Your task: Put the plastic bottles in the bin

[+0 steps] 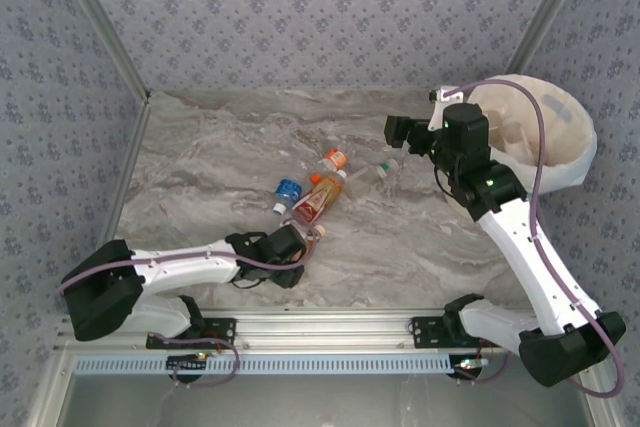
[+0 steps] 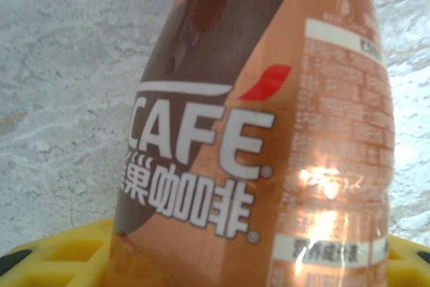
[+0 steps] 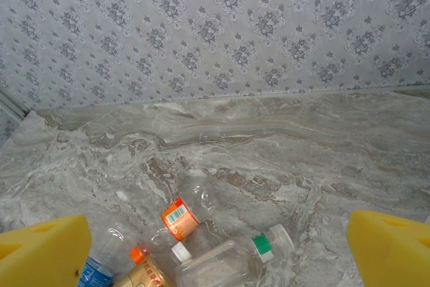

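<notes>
Marble tabletop (image 1: 200, 157), left gripper (image 1: 308, 235) clamps the coffee bottle (image 1: 317, 197) well left of the bin (image 1: 578, 162); right gripper (image 1: 396, 130) gapes wide beside it.

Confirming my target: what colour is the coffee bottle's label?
Label: orange and brown, white lettering; left wrist view.

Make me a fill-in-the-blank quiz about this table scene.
1. The bin sits on the robot's ____ side.
2. The right gripper is wide ____.
3. The big white letters on the coffee bottle read ____.
Missing words: right; open; CAFÉ.
</notes>
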Motion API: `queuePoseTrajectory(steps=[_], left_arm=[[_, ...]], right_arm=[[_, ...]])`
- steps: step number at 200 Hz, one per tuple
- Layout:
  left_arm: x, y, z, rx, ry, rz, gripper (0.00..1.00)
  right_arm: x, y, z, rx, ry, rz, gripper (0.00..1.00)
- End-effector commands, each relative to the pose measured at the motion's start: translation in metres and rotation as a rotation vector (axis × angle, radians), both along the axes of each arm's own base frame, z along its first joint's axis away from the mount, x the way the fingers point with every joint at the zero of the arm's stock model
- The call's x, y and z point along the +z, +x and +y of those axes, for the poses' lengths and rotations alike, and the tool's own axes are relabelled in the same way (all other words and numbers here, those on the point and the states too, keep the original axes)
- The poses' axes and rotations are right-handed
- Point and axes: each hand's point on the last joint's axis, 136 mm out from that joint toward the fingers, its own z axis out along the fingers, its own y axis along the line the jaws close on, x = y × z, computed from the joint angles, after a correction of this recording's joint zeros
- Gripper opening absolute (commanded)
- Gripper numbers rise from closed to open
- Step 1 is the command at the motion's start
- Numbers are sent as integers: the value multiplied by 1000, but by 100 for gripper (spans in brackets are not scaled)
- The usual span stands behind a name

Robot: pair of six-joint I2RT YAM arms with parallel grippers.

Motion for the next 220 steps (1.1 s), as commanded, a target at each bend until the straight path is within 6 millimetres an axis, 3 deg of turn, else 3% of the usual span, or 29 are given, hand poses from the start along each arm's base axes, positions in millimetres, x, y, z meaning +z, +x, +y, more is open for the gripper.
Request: queuePoseTrajectory(steps=[1,58,108,147,171,189,194,220], left_arm=[[31,11,-17,-38,-56,-69,45],[94,35,-54,-78,-226,-206,46],[151,92,-75,-11,-459,-328,46],[188,134,-92,-4,-569,-449,46],[202,154,-103,4,-610,-488,46],[211,163,-113,-7,-634,-491,46],[213,163,-117,-14,-642,-489,46],[219,164,-128,-46,-671,-468,46]], right_arm=[[0,0,-1,-17,14,1,100],[-4,1,11,16,84,28,100],[-14,8,32,61,216,94,100],[-26,11,67,199,333,187,100],[-31,11,96,306,457,261,100],[-23,12,114,363,550,259,100],[-39,12,116,355,555,292,100],[-48,16,124,350,567,309,100]])
